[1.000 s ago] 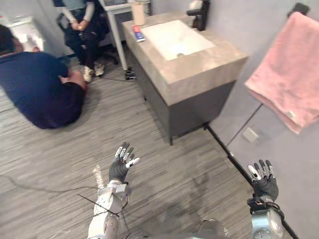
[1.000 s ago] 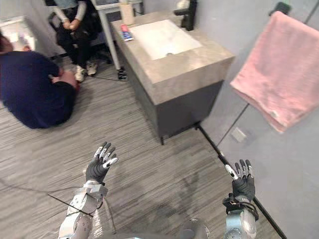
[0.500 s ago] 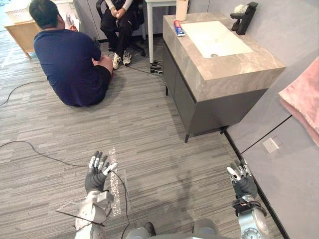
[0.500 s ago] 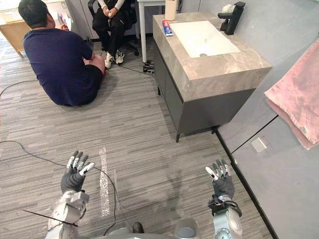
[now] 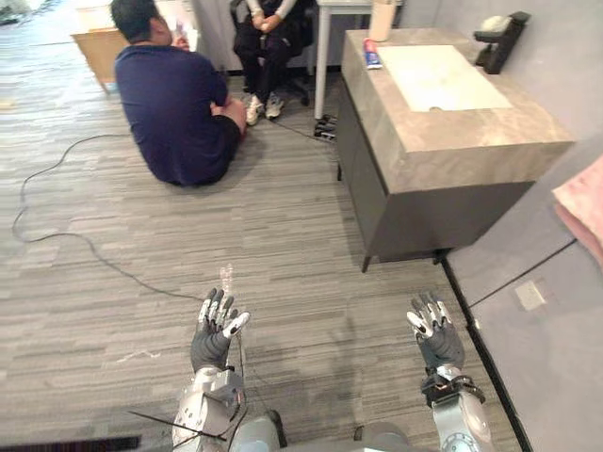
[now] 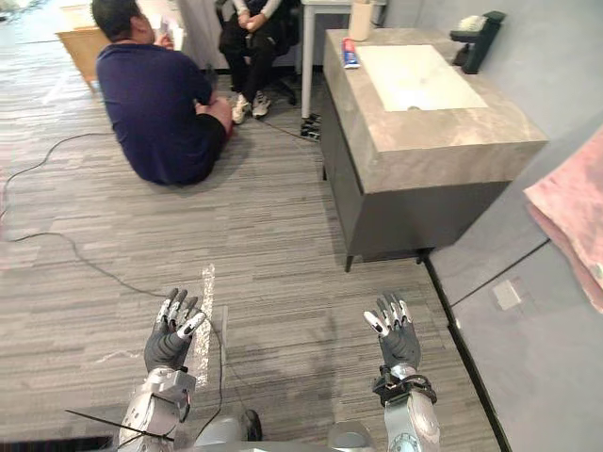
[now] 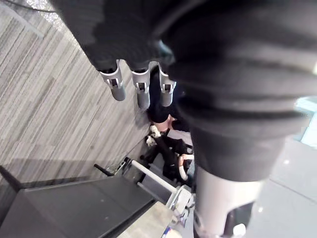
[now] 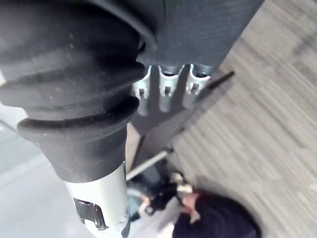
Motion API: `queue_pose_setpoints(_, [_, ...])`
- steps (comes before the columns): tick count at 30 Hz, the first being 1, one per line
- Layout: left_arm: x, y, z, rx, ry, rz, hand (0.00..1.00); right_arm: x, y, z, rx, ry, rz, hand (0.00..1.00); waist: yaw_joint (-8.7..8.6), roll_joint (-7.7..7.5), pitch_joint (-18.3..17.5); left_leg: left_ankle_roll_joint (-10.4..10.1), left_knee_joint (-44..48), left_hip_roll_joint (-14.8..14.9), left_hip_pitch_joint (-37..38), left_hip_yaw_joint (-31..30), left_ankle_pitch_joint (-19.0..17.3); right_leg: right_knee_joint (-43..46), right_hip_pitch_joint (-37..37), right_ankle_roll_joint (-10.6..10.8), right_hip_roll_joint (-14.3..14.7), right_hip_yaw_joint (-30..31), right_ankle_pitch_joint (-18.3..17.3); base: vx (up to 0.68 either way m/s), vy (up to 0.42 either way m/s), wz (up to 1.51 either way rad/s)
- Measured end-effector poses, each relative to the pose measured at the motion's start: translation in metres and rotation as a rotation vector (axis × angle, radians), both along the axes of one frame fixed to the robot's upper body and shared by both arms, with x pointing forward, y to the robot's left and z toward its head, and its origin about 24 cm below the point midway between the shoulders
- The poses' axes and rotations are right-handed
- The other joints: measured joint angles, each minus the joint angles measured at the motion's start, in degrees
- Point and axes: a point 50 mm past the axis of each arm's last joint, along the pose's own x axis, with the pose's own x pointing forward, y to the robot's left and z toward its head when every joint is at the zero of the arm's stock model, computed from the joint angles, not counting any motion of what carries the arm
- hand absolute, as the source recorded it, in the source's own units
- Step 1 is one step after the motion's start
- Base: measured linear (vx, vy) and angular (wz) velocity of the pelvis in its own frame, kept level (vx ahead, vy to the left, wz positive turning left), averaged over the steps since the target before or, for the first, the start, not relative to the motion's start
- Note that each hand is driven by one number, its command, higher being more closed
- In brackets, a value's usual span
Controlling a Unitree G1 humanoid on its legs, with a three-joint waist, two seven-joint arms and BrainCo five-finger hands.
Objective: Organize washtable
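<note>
Nearest, the left hand [image 5: 215,331] and the right hand [image 5: 435,331] are both raised over the grey plank floor [image 5: 311,245], fingers straight and spread, touching nothing. A pink towel [image 5: 584,202] hangs to the right of the right hand. Well ahead of the right hand stands the washtable [image 5: 471,122], with a white basin [image 5: 438,77] sunk in its stone top. At its far end are a tube [image 5: 371,55], a beige cup [image 5: 382,19] and a black faucet [image 5: 501,40]. Far ahead of the left hand, a person in dark blue [image 5: 174,108] sits on the floor; beyond sits a person on a chair [image 5: 273,28].
</note>
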Motion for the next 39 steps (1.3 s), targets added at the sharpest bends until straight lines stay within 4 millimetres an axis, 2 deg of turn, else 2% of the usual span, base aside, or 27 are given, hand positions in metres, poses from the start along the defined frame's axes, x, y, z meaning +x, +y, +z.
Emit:
queue_pose_setpoints(1, [-0.002, 0.002, -0.001, 0.003, 0.007, 0.019, 0.00, 0.004, 0.000, 0.003, -0.001, -0.014, 0.000, 0.00, 0.71, 0.07, 0.0, 1.9, 5.0, 2.4, -2.5, 0.2, -1.2, 0.4, 0.0, 0.4, -0.8, 0.0, -0.9, -0.01, 0.240, 0.26])
queue_pose_setpoints(4, [-0.004, 0.007, -0.002, 0.009, 0.024, 0.054, 0.00, 0.009, -0.001, 0.007, -0.009, -0.032, -0.007, 0.00, 1.07, -1.15, 0.1, 1.6, 6.8, 6.2, -8.2, -3.1, -1.0, 0.4, 0.7, 3.2, -4.9, 0.0, -2.6, 0.07, 0.391, 0.30])
queue_pose_setpoints(5, [-0.006, 0.009, -0.004, 0.011, 0.037, 0.073, 0.00, 0.011, -0.002, 0.008, -0.022, -0.037, -0.003, 0.00, 1.13, -1.34, 0.0, 0.1, 3.2, 6.9, -10.2, -5.8, -0.1, -0.1, 0.7, 4.3, -6.9, 0.6, -3.2, 0.18, 0.528, 0.23])
queue_pose_setpoints(6, [-0.010, 0.014, -0.006, 0.017, 0.055, 0.100, 0.00, 0.014, -0.003, 0.005, -0.029, -0.029, 0.001, 0.00, 1.01, -1.10, -0.2, -4.7, 0.2, 7.0, -9.7, -5.1, 5.2, -1.2, 1.8, 6.3, -8.1, 2.2, -4.4, 0.24, 0.522, 0.23])
queue_pose_setpoints(8, [-0.013, 0.021, -0.011, 0.026, 0.088, 0.133, 0.00, 0.016, -0.001, -0.007, -0.019, 0.027, 0.005, 0.00, 0.62, -3.35, -0.5, -3.1, 2.3, 4.4, -10.2, -3.1, 3.5, -3.0, 3.2, 7.4, -8.8, 5.9, -3.8, 0.31, 0.317, 0.15])
queue_pose_setpoints(9, [-0.017, 0.026, -0.013, 0.035, 0.100, 0.160, 0.00, 0.019, 0.005, -0.007, -0.005, 0.028, 0.023, 0.00, 1.63, -3.03, -0.3, -1.0, 6.2, 4.1, -10.9, -2.6, 1.3, -3.9, 3.2, 5.7, -7.3, 6.4, -1.1, 0.34, 0.219, -0.15])
queue_pose_setpoints(11, [-0.023, 0.015, -0.017, 0.007, 0.123, 0.155, 0.00, 0.025, 0.010, -0.002, 0.002, -0.001, 0.040, 0.00, 1.90, -3.91, -0.9, 1.1, 10.9, 2.9, -11.2, -2.7, -1.0, -4.4, 3.6, 6.3, -9.0, 10.1, 2.6, 0.35, 0.335, -0.44])
queue_pose_setpoints(13, [-0.020, -0.008, -0.020, -0.030, 0.130, 0.054, 0.00, 0.027, 0.015, -0.001, 0.006, -0.012, 0.058, 0.00, 2.35, -5.27, -2.2, 1.2, 10.6, 0.4, -9.1, -1.5, -3.1, -0.4, 1.3, 5.4, -11.6, 13.0, 5.9, 0.35, 0.415, -0.35])
queue_pose_setpoints(15, [-0.021, -0.010, -0.021, -0.033, 0.129, 0.034, 0.00, 0.023, 0.016, -0.008, 0.018, 0.024, 0.055, 0.00, 3.61, -6.34, -2.8, 1.5, 6.8, -1.0, -5.9, -0.8, -5.0, 9.8, -3.2, 3.4, -12.1, 14.5, 7.2, 0.32, 0.163, 0.09])
queue_pose_setpoints(16, [-0.026, -0.004, -0.026, -0.032, 0.159, 0.068, 0.00, 0.026, 0.017, -0.009, 0.020, 0.028, 0.059, 0.00, 3.34, -6.05, -2.6, 1.5, 4.4, -1.6, -3.3, -0.6, -5.0, 18.4, -7.1, -1.1, -12.2, 14.9, 11.1, 0.30, 0.049, 0.17])
queue_pose_setpoints(17, [-0.029, -0.002, -0.027, -0.031, 0.170, 0.080, 0.00, 0.027, 0.017, -0.009, 0.018, 0.026, 0.059, 0.00, 3.32, -5.94, -2.5, 1.5, 2.7, -2.2, -1.4, -0.5, -5.0, 21.7, -8.6, -3.2, -12.5, 15.0, 14.2, 0.29, 0.023, -0.02])
queue_pose_setpoints(18, [-0.032, 0.000, -0.028, -0.030, 0.183, 0.089, 0.00, 0.028, 0.017, -0.008, 0.012, 0.025, 0.060, 0.00, 3.01, -4.68, -2.6, 1.1, -1.7, -3.1, 3.1, -0.1, -4.6, 25.4, -10.2, -5.4, -13.1, 14.8, 22.7, 0.25, 0.019, -0.12])
queue_pose_setpoints(19, [-0.032, 0.002, -0.028, -0.024, 0.185, 0.086, 0.00, 0.028, 0.015, -0.009, 0.008, 0.025, 0.056, 0.00, 2.59, -3.49, -2.7, 1.2, -4.4, -3.2, 5.4, 0.2, -4.3, 26.3, -10.7, -5.6, -13.1, 14.5, 28.1, 0.34, 0.027, -0.30])
queue_pose_setpoints(20, [-0.029, 0.006, -0.023, 0.000, 0.160, 0.078, 0.00, 0.030, 0.012, -0.009, -0.003, 0.024, 0.052, 0.00, 1.82, -1.14, -2.6, 1.5, -8.7, -3.1, 9.3, 1.3, -3.8, 31.7, -13.9, -5.3, -12.8, 14.2, 26.9, 0.34, -0.025, -0.40])
queue_pose_setpoints(21, [-0.022, 0.017, -0.016, 0.047, 0.127, 0.080, 0.00, 0.034, 0.015, -0.006, -0.003, 0.010, 0.068, 0.00, 0.71, -0.67, -2.4, 1.7, -11.5, -3.2, 12.1, 2.1, -3.9, 40.6, -18.9, -6.1, -11.6, 12.2, 15.7, 0.39, -0.067, -0.42])
queue_pose_setpoints(22, [-0.013, 0.023, -0.010, 0.075, 0.092, 0.072, 0.00, 0.034, 0.014, -0.007, -0.007, 0.013, 0.064, 0.00, -0.46, -0.14, -2.0, 1.6, -14.6, -3.1, 15.1, 2.5, -3.8, 45.9, -23.1, -7.1, -9.4, 8.8, 8.4, 0.40, -0.108, -0.32])
queue_pose_setpoints(25, [0.001, 0.020, -0.004, 0.076, 0.049, 0.044, 0.00, 0.031, 0.003, -0.008, -0.018, 0.022, 0.020, 0.00, -2.31, 1.74, -0.8, 0.2, -21.0, -2.4, 22.4, 5.1, -3.2, 42.0, -29.8, -8.4, -5.6, -1.0, 0.9, 0.37, -0.095, -0.19])
queue_pose_setpoints(26, [0.005, 0.015, -0.003, 0.070, 0.035, 0.016, 0.00, 0.030, -0.003, -0.009, -0.023, 0.027, -0.003, 0.00, -3.60, 2.24, -0.5, -0.9, -23.9, -2.4, 26.1, 5.9, -3.3, 32.4, -31.0, -9.1, -5.0, -8.0, 1.2, 0.49, -0.125, -0.17])
queue_pose_setpoints(27, [0.006, 0.014, -0.003, 0.077, 0.034, -0.006, 0.00, 0.028, -0.004, -0.010, -0.024, 0.033, -0.008, 0.00, -3.94, 1.60, -1.0, -2.9, -26.1, -3.8, 28.7, 6.7, -3.3, 19.2, -29.5, -10.0, -4.0, -15.7, 5.7, 0.55, -0.105, -0.47])
queue_pose_setpoints(28, [0.007, 0.009, -0.010, 0.061, 0.057, -0.028, 0.00, 0.025, -0.008, -0.014, -0.041, 0.054, -0.011, 0.00, -3.64, 2.42, -1.1, -4.0, -27.9, -3.6, 32.0, 7.4, -3.7, 9.8, -27.5, -16.7, -1.8, -21.7, 13.1, 0.67, -0.088, -0.83])
queue_pose_setpoints(29, [0.010, 0.002, -0.015, 0.032, 0.074, -0.044, 0.00, 0.028, -0.016, -0.013, -0.076, 0.058, -0.002, 0.00, -3.30, 5.13, -1.8, -4.4, -27.8, -1.8, 31.3, 7.9, -2.7, 7.6, -27.2, -18.1, 0.6, -26.7, 14.1, 0.63, -0.099, -0.99])
queue_pose_setpoints(30, [0.015, -0.004, -0.013, 0.025, 0.057, -0.071, 0.00, 0.030, -0.018, -0.007, -0.086, 0.035, -0.005, 0.00, -3.44, 5.18, -1.8, -4.4, -27.4, -2.2, 30.7, 9.1, -1.5, 7.3, -27.7, -17.9, 1.0, -27.7, 11.2, 0.47, -0.097, -0.94])
queue_pose_setpoints(32, [0.027, -0.015, -0.012, 0.007, 0.043, -0.111, 0.00, 0.030, -0.026, -0.005, -0.094, 0.026, -0.036, 0.00, -3.61, 6.27, -1.2, -3.7, -21.6, -0.5, 29.8, 10.2, -0.7, 9.0, -27.6, -17.3, 3.2, -25.8, 8.4, 0.36, -0.111, -0.68])
queue_pose_setpoints(33, [0.032, -0.020, -0.014, -0.004, 0.046, -0.140, 0.00, 0.027, -0.030, -0.007, -0.097, 0.039, -0.051, 0.00, -3.56, 6.33, -1.1, -3.8, -9.7, 2.2, 26.9, 9.1, 1.2, 8.4, -25.4, -16.5, 4.6, -24.4, 7.2, 0.44, -0.077, -0.81])
queue_pose_setpoints(34, [0.031, -0.024, -0.018, -0.023, 0.058, -0.145, 0.00, 0.026, -0.031, -0.007, -0.092, 0.042, -0.060, 0.00, -3.29, 6.23, -1.1, -5.8, 4.3, 4.7, 22.8, 6.2, 6.2, 5.2, -21.5, -16.4, 6.9, -22.2, 7.0, 0.42, -0.059, -0.91])
queue_pose_setpoints(36, [0.025, -0.027, -0.025, -0.041, 0.087, -0.149, 0.00, 0.026, -0.030, -0.006, -0.082, 0.034, -0.072, 0.00, -2.95, 6.24, -1.0, -7.3, 22.1, 7.1, 16.6, 4.1, 7.0, 0.9, -16.1, -16.2, 9.6, -18.5, 7.2, 0.31, 0.015, -1.11])
queue_pose_setpoints(39, [0.011, -0.023, -0.032, -0.049, 0.131, -0.127, 0.00, 0.023, -0.027, -0.009, -0.080, 0.047, -0.066, 0.00, -1.77, 6.32, -1.1, -3.6, 33.3, 11.4, 8.1, 7.0, 5.1, -6.6, -8.4, -15.5, 13.2, -12.8, 6.8, 0.26, 0.047, -1.12])
